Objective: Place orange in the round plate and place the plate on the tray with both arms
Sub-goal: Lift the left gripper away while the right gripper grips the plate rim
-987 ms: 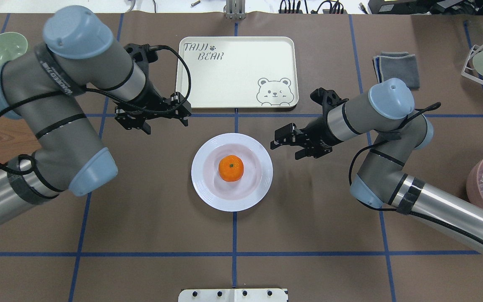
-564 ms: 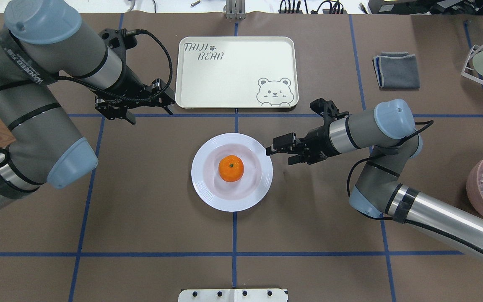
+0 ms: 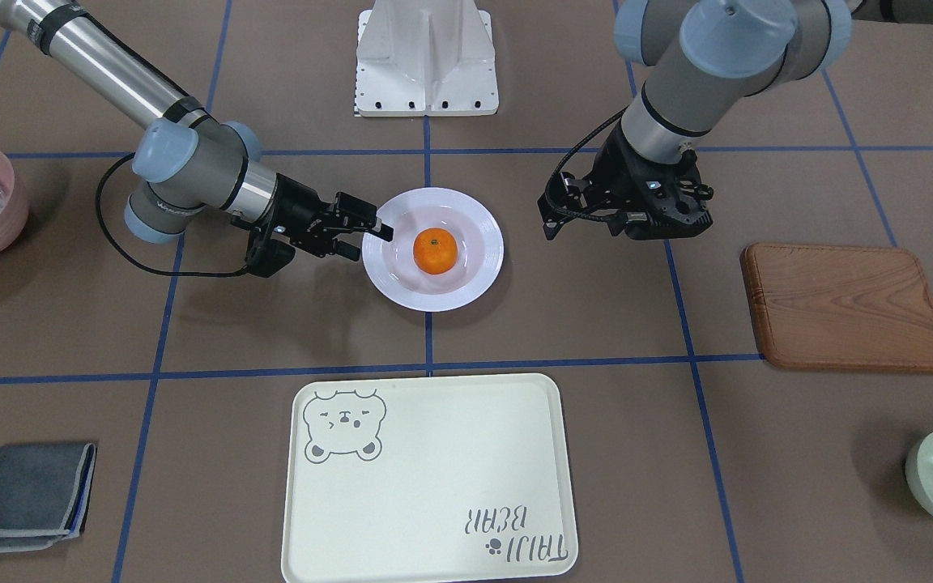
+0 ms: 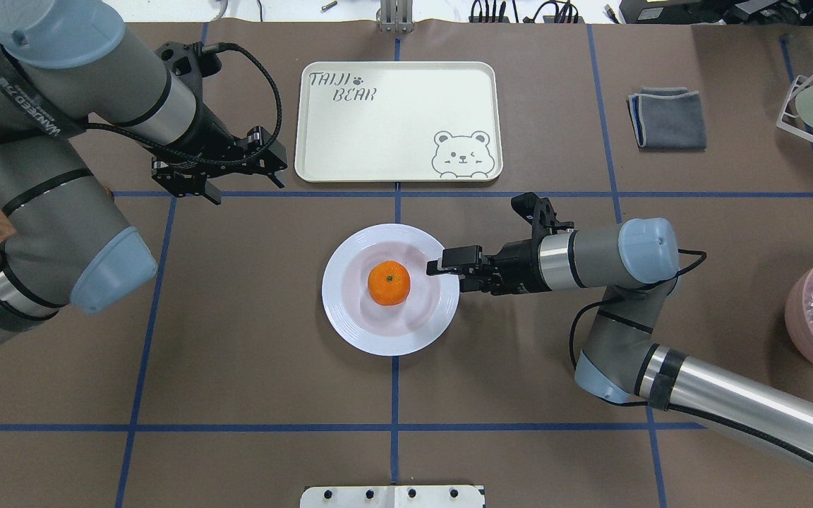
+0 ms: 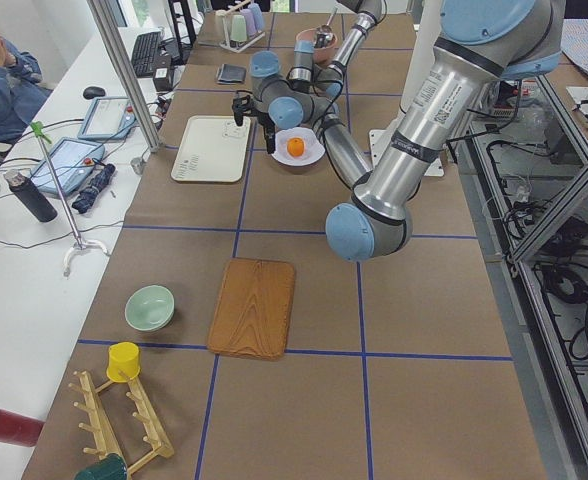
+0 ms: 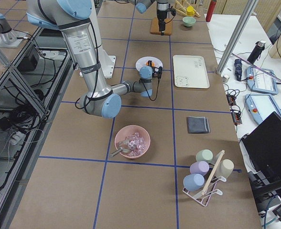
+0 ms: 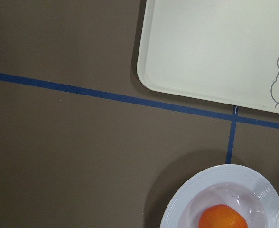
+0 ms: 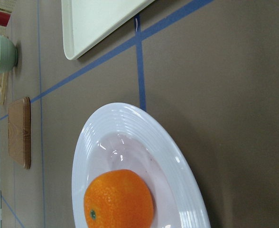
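Orange [image 4: 389, 283] sits in the well of the round plate [image 4: 350, 324], near the table's middle, so I judge the first half done.

My right gripper [image 4: 447, 275] reaches in low from the right. Jaws are apart, one finger over the rim's right edge, nothing clamped. It looks placed to pinch the rim.

My left gripper [image 4: 249, 192] hangs spread and empty, farther off to the left, well apart from the plate.

The tray [image 4: 396, 134] lies beyond, just right of that gripper.

The front-facing view confirms the finger overlapping the rim. The right wrist view gives ridged rim and fruit, no fingers.
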Motion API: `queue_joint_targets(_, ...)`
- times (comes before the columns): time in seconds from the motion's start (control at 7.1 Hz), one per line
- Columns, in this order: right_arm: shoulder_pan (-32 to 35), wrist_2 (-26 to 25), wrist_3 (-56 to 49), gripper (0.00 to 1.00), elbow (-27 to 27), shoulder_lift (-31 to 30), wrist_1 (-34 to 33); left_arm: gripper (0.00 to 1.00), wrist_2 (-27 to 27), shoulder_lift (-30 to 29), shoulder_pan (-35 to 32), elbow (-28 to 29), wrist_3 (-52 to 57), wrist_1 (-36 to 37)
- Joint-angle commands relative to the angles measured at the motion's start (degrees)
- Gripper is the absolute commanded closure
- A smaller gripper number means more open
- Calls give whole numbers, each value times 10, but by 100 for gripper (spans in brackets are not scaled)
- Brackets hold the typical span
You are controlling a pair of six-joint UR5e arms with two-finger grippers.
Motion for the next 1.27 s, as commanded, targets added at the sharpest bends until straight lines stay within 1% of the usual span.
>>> queue_joint_targets(0.0,-11,-14,1,5,-5,-7,14,3,0,7,-7,-7,0,1)
queue_joint_targets(0.14,-12,-16,13,8,-5,-4,14,3,0,7,-7,-10,0,2)
queue_joint_targets(0.42,-16,-16,23,12,-6,-2,14,3,0,5,-8,-27,0,30)
queue_joint_targets(0.56,-17,-16,24,19,-8,-3,14,3,0,5,-8,-28,0,30)
queue_joint_targets(0.7,-18,-16,24,31,-11,-2,14,3,0,6,-10,-29,0,30)
queue_joint_targets(0.85,-18,-16,27,48,-11,-1,14,3,0,6,-12,-31,0,30)
queue_joint_targets(0.99,-18,-15,39,71,-10,0,14,3,0,6,-12,-32,0,34)
queue_joint_targets(1.13,-18,-14,42,89,-8,2,14,3,0,6,-12,-32,0,34)
